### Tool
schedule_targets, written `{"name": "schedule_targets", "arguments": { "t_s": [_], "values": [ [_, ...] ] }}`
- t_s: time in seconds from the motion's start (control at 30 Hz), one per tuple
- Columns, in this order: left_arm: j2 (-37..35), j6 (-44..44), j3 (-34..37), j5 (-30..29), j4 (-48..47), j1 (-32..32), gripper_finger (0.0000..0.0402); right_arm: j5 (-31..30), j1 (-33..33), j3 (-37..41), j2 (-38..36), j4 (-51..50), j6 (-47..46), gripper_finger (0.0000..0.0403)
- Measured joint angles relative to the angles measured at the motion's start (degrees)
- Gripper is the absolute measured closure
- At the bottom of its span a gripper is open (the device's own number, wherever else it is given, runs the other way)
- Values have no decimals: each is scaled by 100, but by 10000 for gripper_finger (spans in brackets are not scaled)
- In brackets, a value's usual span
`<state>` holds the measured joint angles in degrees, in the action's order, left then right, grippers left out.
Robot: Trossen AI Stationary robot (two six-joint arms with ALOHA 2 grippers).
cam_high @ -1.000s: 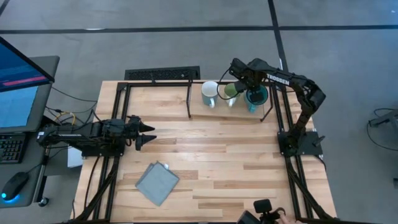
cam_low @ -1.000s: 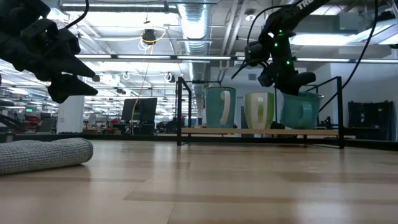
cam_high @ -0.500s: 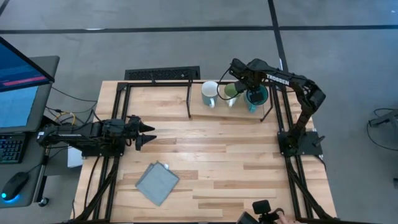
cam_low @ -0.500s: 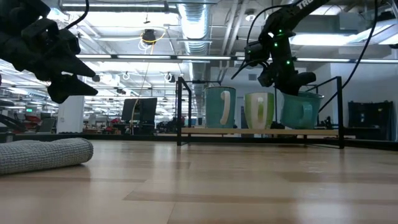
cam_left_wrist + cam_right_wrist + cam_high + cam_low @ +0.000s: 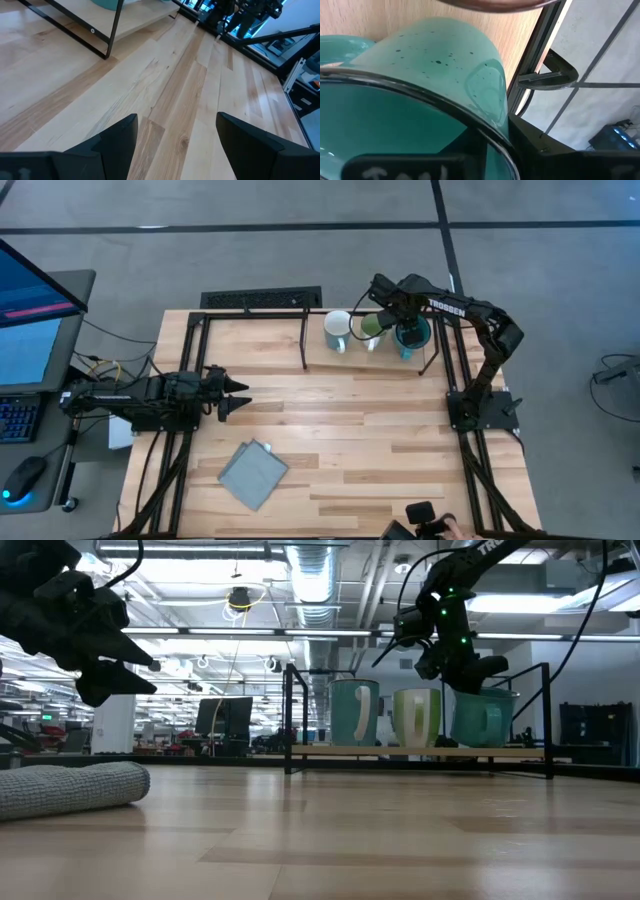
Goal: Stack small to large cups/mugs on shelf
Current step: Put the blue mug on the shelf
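Three mugs stand in a row on their bases on the shelf (image 5: 270, 345) at the table's far right: a teal-blue mug with a white handle (image 5: 337, 330), a light green mug (image 5: 372, 328) and a larger teal mug (image 5: 414, 337). In the low view they show as the teal-blue mug with a white handle (image 5: 354, 712), the green mug (image 5: 417, 717) and the teal mug (image 5: 483, 716). My right gripper (image 5: 400, 323) is over the teal mug and shut on it. My left gripper (image 5: 240, 395) is open and empty above the table's left side. My right gripper holds the teal mug by its rim (image 5: 487, 131), one finger inside the mug and one outside. It comes from above, slanting down from the far side (image 5: 468, 672). The mug stands upright with its base on the shelf.
A folded grey cloth (image 5: 253, 473) lies on the table near the front left; it also shows in the low view (image 5: 70, 787). Black frame rails (image 5: 443, 360) run along the table's sides. The shelf's black legs (image 5: 290, 720) stand at its ends.
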<state>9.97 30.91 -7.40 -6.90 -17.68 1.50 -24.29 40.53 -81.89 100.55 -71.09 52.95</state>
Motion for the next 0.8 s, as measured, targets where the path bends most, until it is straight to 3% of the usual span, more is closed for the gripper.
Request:
{"name": "schedule_targets", "arguments": {
  "t_s": [0.8],
  "values": [
    [-2, -1, 0, 0, -8, -2, 140, 22, -2, 0, 4, 56, 6, 213]
  ]
}}
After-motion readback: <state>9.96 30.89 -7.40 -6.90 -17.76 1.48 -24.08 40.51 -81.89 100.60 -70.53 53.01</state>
